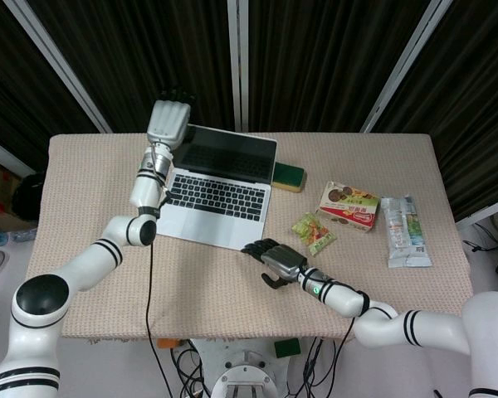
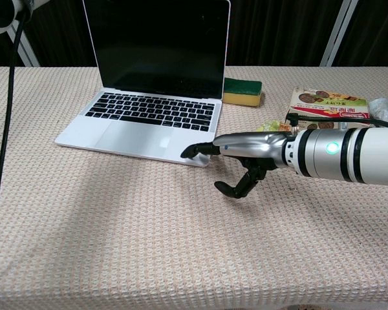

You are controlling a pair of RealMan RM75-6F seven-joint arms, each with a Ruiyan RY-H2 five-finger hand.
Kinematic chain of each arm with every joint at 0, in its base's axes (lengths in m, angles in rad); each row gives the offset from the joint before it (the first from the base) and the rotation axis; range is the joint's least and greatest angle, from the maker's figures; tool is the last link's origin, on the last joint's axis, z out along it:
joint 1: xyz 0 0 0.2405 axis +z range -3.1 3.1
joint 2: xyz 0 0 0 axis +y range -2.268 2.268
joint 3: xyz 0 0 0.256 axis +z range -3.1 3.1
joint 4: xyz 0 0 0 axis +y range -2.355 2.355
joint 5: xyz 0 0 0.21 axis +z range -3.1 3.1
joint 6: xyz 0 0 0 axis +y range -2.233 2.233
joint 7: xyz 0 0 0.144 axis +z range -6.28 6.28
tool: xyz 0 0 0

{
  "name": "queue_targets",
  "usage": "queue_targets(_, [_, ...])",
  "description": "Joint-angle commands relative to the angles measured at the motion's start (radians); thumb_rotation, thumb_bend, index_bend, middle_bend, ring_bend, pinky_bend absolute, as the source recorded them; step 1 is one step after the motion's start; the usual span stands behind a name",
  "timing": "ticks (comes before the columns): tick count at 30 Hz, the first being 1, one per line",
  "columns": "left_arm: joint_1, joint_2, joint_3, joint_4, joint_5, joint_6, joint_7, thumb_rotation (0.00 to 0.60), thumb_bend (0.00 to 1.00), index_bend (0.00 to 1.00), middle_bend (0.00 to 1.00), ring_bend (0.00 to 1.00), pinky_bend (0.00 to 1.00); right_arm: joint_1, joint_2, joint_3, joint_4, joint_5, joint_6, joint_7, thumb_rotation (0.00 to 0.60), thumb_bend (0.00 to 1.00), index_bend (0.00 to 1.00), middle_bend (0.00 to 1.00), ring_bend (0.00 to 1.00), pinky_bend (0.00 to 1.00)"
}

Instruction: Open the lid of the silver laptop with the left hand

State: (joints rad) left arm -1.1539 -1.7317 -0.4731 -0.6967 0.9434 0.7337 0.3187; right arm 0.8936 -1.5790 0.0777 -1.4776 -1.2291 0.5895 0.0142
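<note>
The silver laptop (image 1: 220,189) stands open at the table's back left, its dark screen (image 2: 158,42) nearly upright. My left hand (image 1: 168,123) is at the lid's top left corner with half-bent fingers, its back toward the head camera, touching the edge without closing around it. The chest view shows only that arm's sleeve (image 2: 0,10). My right hand (image 1: 270,253) lies in front of the laptop, fingers stretched out and holding nothing. Its fingertips (image 2: 193,152) press on the base's front right corner, with the thumb curled underneath.
A green sponge (image 1: 288,176) lies right of the laptop. Further right are a snack box (image 1: 349,206), a small green packet (image 1: 312,232) and a white packet (image 1: 405,232). A black cable (image 1: 146,282) hangs from my left arm over the table's front edge.
</note>
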Motion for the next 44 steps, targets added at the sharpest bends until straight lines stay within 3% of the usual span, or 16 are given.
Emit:
queue_targets(1, [0.037,0.029,0.018,-0.052,0.023,0.029,-0.033,0.600,0.71,0.21,0.20,0.08,0.10,-0.010,0.006,-0.002,-0.006,-0.019,0.015,0.018,0.600,0.61,0.00,0.04,0.00,0.00])
queue_targets(13, [0.251,0.238,0.188,-0.447,0.250,0.290,-0.062,0.600,0.69,0.19,0.19,0.08,0.10,-0.060,0.039,-0.012,-0.040,-0.164,0.129,0.131,0.600,0.60,0.00,0.04,0.00,0.00])
queue_targets(19, [0.389,0.394,0.244,-0.701,0.252,0.382,-0.053,0.600,0.65,0.19,0.19,0.08,0.10,-0.107,0.129,-0.041,-0.112,-0.236,0.225,0.130,0.600,0.53,0.00,0.04,0.00,0.00])
queue_targets(22, [0.480,0.505,0.282,-0.843,0.216,0.409,-0.057,0.600,0.56,0.19,0.19,0.08,0.10,-0.166,0.230,-0.075,-0.179,-0.278,0.319,0.103,0.600,0.44,0.00,0.04,0.00,0.00])
queue_targets(25, [0.571,0.588,0.323,-0.924,0.213,0.462,-0.090,0.600,0.32,0.19,0.19,0.08,0.09,-0.238,0.337,-0.110,-0.234,-0.316,0.426,0.077,0.600,0.34,0.00,0.04,0.00,0.00])
queue_targets(27, [0.630,0.620,0.346,-0.943,0.226,0.513,-0.128,0.600,0.19,0.19,0.19,0.08,0.09,-0.286,0.397,-0.131,-0.247,-0.335,0.496,0.054,0.600,0.29,0.00,0.04,0.00,0.00])
queue_targets(30, [0.724,0.653,0.392,-0.937,0.266,0.593,-0.189,0.600,0.13,0.19,0.19,0.08,0.09,-0.369,0.480,-0.155,-0.251,-0.332,0.600,0.005,0.600,0.22,0.00,0.03,0.00,0.00])
queue_targets(36, [0.892,0.684,0.480,-0.915,0.361,0.753,-0.255,0.600,0.12,0.19,0.19,0.08,0.08,-0.525,0.576,-0.177,-0.220,-0.343,0.808,0.019,0.600,0.20,0.00,0.01,0.00,0.00])
queue_targets(44, [1.089,0.648,0.560,-0.926,0.458,0.966,-0.249,0.600,0.12,0.19,0.19,0.08,0.08,-0.679,0.566,-0.200,-0.136,-0.350,0.957,0.132,0.600,0.21,0.00,0.01,0.00,0.00])
